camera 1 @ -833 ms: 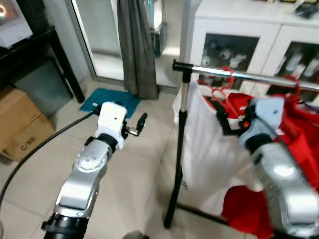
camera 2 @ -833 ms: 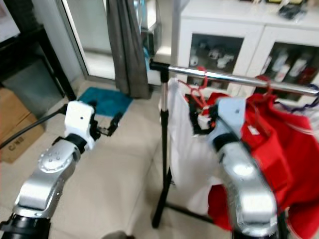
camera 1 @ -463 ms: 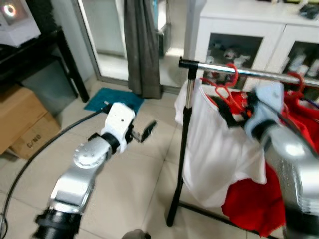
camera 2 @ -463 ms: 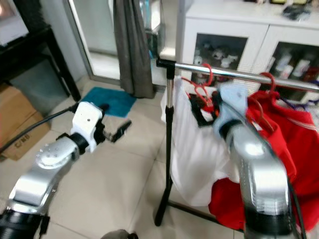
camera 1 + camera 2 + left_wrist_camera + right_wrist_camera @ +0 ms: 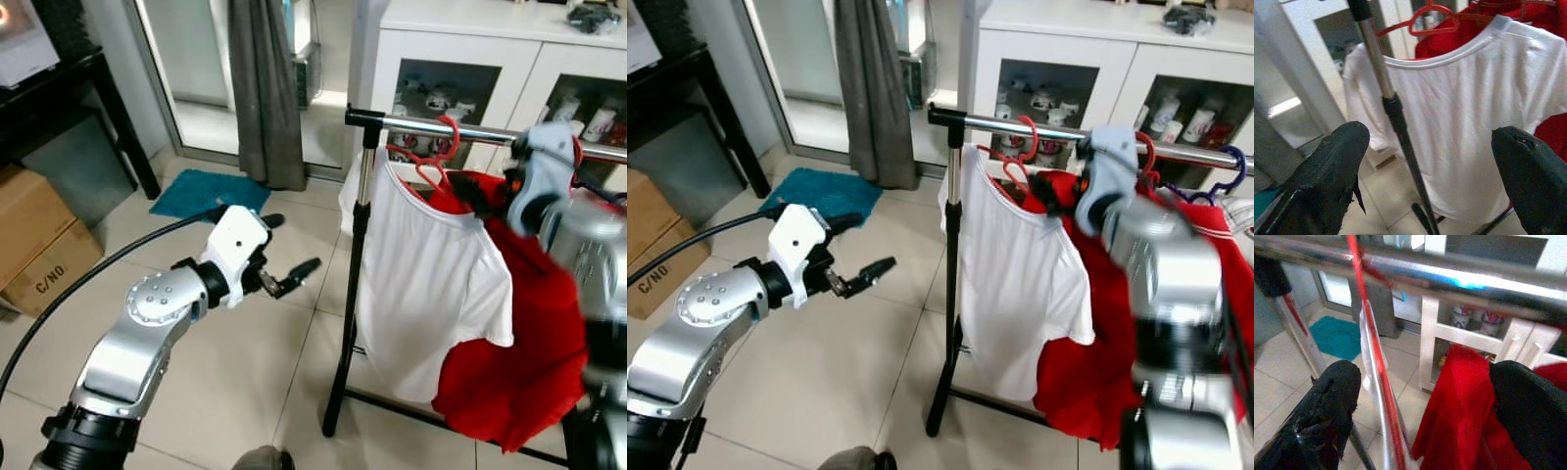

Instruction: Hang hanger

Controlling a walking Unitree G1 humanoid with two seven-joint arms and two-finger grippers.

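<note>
Basically done: red hanger (image 5: 431, 162) with white T-shirt (image 5: 431, 284) hooked on rail (image 5: 1019, 125), my right gripper (image 5: 1420, 426) spread empty beside it.

— Where is there room to pass?

— Over the tiled floor (image 5: 245, 372), on the near side of the rack's upright pole (image 5: 351, 284). The left gripper (image 5: 284, 284) hangs there, fingers apart, with nothing close by.

— And along the rail (image 5: 1038, 127)?

— Crowded. Right at the pole end hangs a white shirt (image 5: 431, 284) on a red hanger (image 5: 436, 162), with red clothes (image 5: 529, 343) pressed against it. The white cabinet (image 5: 1058, 59) stands close behind the rail. The right gripper (image 5: 1422, 431), fingers spread, sits just under the rail among them.
</note>
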